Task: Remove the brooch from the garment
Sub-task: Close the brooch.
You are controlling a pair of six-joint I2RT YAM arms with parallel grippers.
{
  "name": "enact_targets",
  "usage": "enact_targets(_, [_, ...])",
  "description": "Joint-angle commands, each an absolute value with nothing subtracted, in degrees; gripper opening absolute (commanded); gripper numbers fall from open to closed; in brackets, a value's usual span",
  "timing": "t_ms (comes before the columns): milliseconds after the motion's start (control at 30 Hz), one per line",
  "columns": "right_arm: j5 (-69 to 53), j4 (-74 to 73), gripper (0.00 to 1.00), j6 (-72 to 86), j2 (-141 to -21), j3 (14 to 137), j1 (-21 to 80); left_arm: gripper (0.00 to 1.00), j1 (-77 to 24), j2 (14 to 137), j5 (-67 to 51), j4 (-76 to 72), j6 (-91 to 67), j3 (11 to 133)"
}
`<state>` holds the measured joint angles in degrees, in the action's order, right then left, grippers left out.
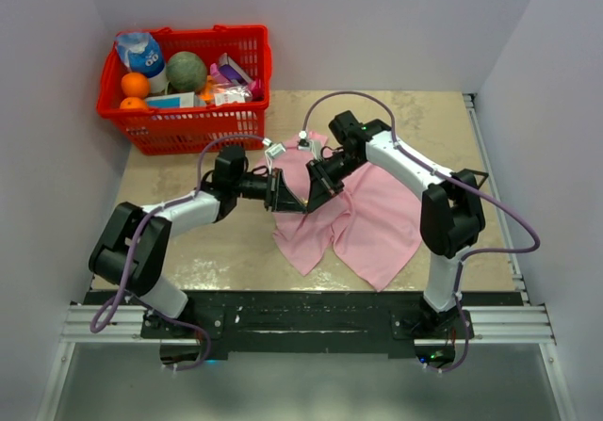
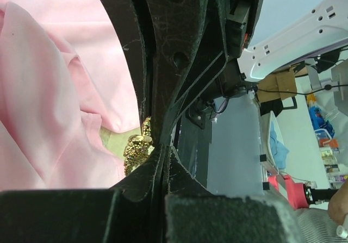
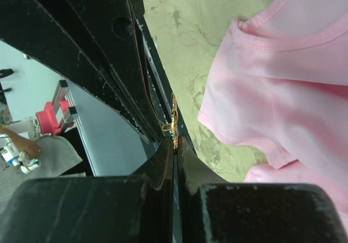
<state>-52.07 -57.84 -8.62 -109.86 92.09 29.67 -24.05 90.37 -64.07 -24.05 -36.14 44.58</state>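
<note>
- Left claw (image 2: 162, 148) and right claw (image 3: 174, 143) meet tip to tip, both pinching the brooch (image 2: 136, 149).
- Brooch sits beside the garment (image 1: 367, 218), over the bench (image 1: 424, 124).
- Draw it away slowly and watch for cloth snagging.

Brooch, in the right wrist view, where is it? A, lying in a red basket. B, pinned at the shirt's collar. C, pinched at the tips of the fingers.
C: the brooch stands edge-on between the shut right fingers, apart from the pink shirt.
</note>
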Motion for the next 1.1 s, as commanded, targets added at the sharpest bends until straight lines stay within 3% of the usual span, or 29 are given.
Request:
enact_targets(0, [-54.67,-57.74,0.00,-9.40,-107.40,95.27,29.97,0.00,-22.77,88.24,-63.81,-22.77,-34.02,43.95])
enact_targets(467, [-55.03,-58.10,0.00,-10.64,-106.87,94.04,30.06,0.00,-20.83,88.07,-64.95,-26.28,-36.30,41.40])
enact_targets(600, [-53.26,-59.06,0.00,-11.68,-108.54,92.38,29.36,0.00,-20.66,87.28,-63.29,-17.80,-32.01,42.18])
enact_targets(867, [-58.53,-63.01,0.00,-18.26,-118.98,90.26,27.16,0.00,-19.51,83.41,-57.92,-8.10,-25.93,39.91])
enact_targets(1067, [-63.72,-63.12,0.00,-19.61,-126.82,85.26,27.07,0.00,-19.51,83.49,-57.13,-10.19,-28.30,36.74])
